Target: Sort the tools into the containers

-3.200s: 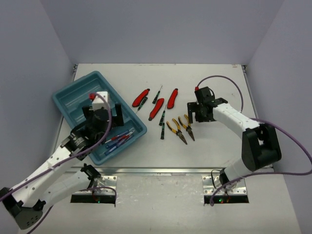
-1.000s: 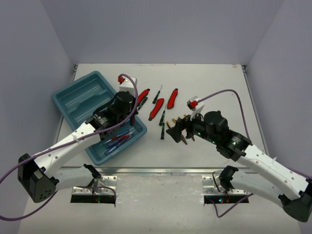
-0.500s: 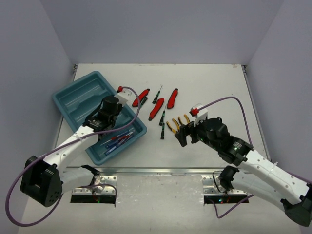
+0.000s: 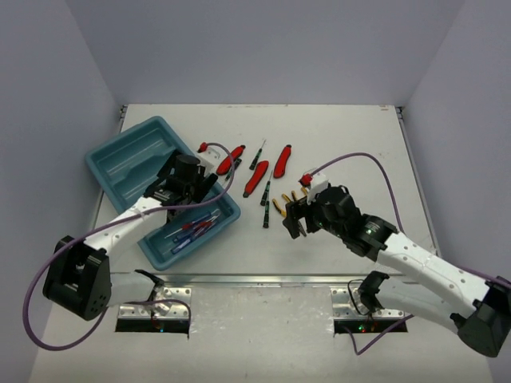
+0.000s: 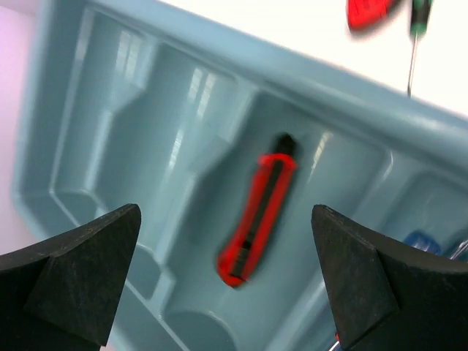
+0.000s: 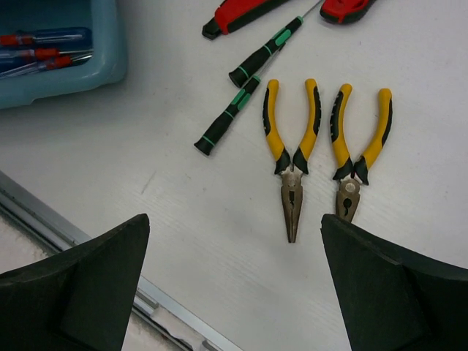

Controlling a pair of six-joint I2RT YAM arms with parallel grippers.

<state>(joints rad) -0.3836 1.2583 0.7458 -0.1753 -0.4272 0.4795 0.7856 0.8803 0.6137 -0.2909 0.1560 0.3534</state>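
At 9 o'clock on bench: tray. Your left claw hangs over it, jaws spread, empty. One red cutter lies in inner compartment, blue screwdrivers in compartment at its 5 o'clock. Mid-bench: loose red cutters, black-green screwdrivers. Your right claw is wide open, empty, above two yellow pliers lying side by side.

My left wrist view blurs the red cutter in the tray and crops a second cutter. From above, my right gripper hides much of the yellow pliers.
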